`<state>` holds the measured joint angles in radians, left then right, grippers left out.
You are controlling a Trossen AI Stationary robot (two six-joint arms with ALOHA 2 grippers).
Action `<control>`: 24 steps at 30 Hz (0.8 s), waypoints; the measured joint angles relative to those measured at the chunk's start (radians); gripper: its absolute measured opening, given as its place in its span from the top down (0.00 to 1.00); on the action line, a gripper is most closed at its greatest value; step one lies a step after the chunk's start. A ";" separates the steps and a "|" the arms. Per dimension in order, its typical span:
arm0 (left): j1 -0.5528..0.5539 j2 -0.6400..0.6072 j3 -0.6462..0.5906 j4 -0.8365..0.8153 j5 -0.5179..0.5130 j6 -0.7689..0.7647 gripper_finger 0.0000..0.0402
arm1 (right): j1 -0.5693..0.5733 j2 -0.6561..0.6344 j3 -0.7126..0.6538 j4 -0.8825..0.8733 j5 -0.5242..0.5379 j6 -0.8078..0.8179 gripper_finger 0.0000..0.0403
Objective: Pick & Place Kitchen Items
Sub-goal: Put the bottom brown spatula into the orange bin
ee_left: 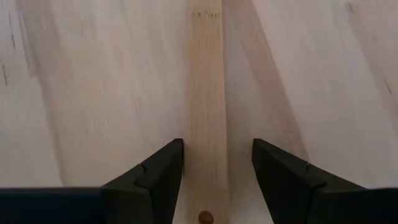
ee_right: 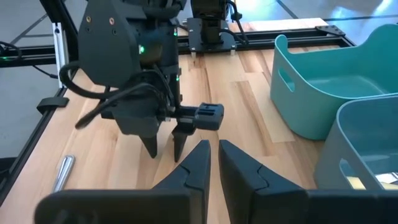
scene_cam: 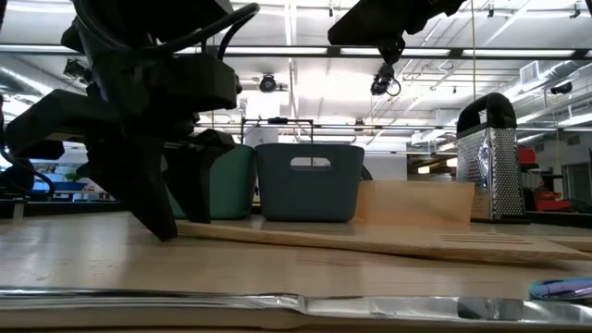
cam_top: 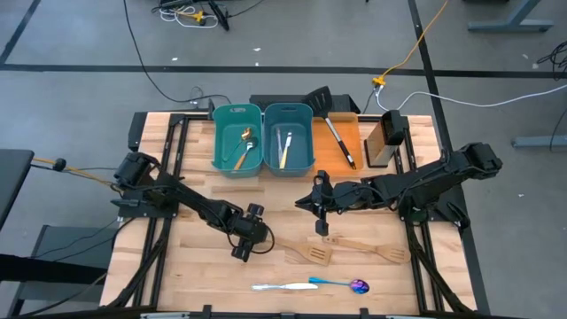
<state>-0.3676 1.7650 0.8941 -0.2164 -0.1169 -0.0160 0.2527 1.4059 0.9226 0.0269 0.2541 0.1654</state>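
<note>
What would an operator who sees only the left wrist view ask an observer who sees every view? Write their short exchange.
Operator: My open fingers straddle a pale handle. Whose is it?
Observer: The left gripper is at the handle end of the left wooden spatula; a second wooden spatula lies to its right.
Operator: Where is the other arm?
Observer: The right gripper hangs over mid-table, between the spatulas and the bins.
Operator: Are the bins empty?
Observer: No. The left teal bin holds a gold spoon; the right teal bin holds cutlery.
</note>
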 joint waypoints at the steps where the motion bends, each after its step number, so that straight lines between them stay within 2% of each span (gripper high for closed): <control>1: 0.000 0.005 0.000 0.001 0.000 0.000 0.50 | 0.000 0.000 0.000 0.001 0.000 0.000 0.89; 8: 0.006 0.032 0.002 0.009 -0.009 -0.052 0.53 | 0.000 0.000 0.000 0.002 0.000 0.002 0.89; 14: 0.005 0.035 0.001 0.007 -0.010 -0.051 0.74 | 0.000 0.000 0.000 0.003 0.000 0.002 0.89; 24: 0.005 0.036 -0.001 0.004 -0.017 -0.069 0.75 | 0.000 0.000 0.000 0.003 0.000 0.002 0.89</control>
<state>-0.3622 1.8014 0.8936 -0.2124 -0.1344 -0.0854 0.2527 1.4061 0.9226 0.0299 0.2539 0.1677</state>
